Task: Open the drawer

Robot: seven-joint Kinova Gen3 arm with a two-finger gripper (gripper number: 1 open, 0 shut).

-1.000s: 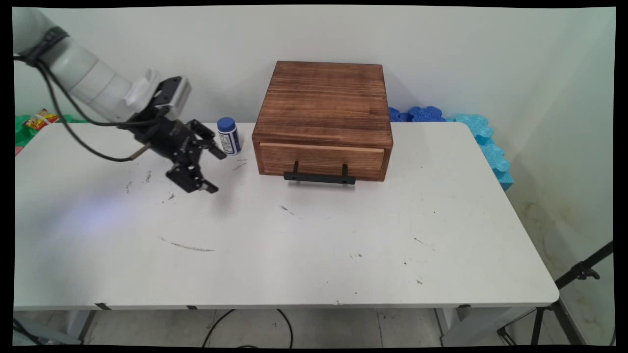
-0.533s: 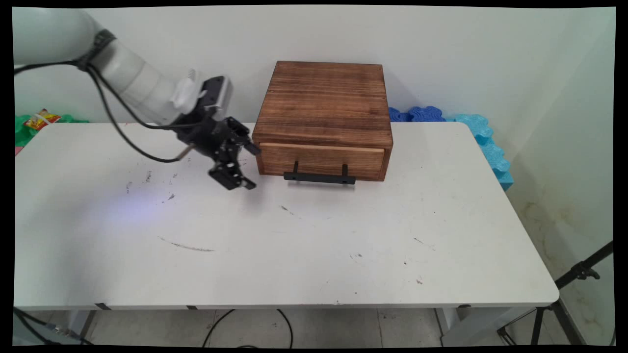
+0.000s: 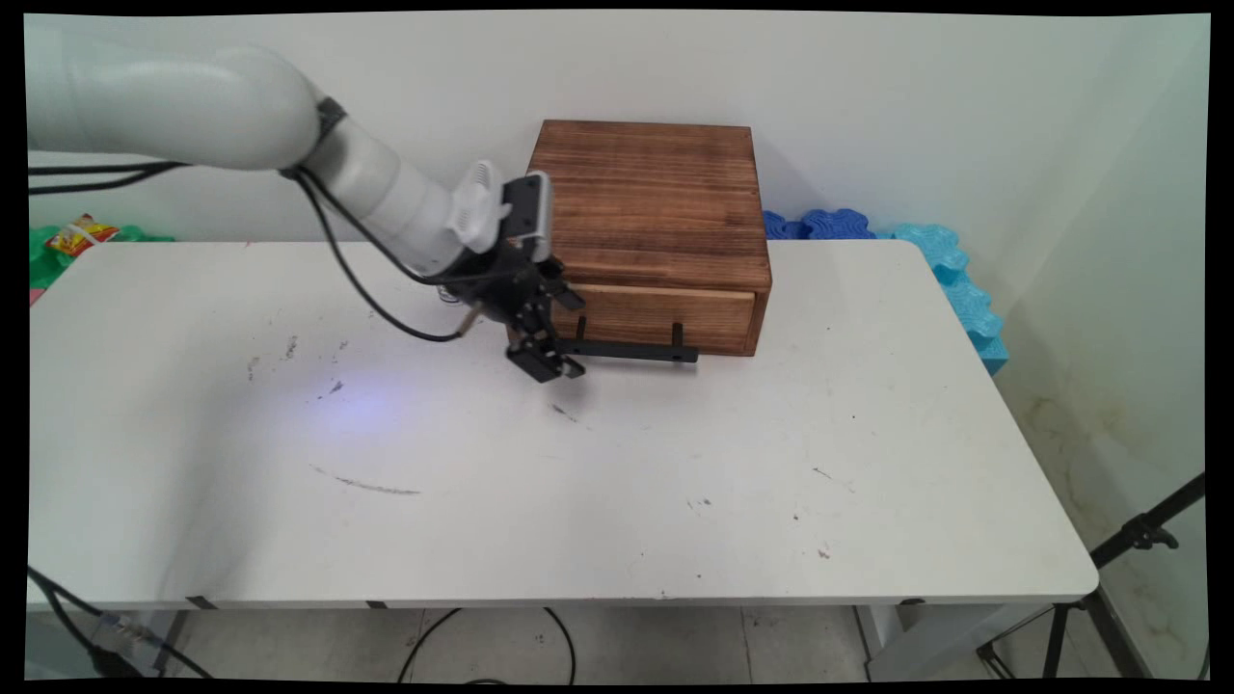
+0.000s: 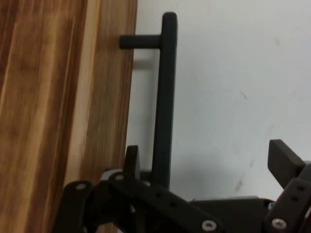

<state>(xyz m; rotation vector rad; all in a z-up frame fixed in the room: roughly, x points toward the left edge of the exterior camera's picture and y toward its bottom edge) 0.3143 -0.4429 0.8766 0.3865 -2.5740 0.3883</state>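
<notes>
You see the hand (image 3: 554, 333) with fingers apart at the left end of the black handle (image 3: 631, 351) (the bar lies between them). The handle fronts the wooden drawer box (image 3: 641, 226) at the desk's (image 3: 617, 482) rear.

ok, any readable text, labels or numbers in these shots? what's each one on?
None can be read.
Red and yellow packet beyond the table's far left corner: printing too small to read.
Wooden drawer box and its black handle: no lettering in either view.
Arm and gripper: no lettering shows.
</notes>
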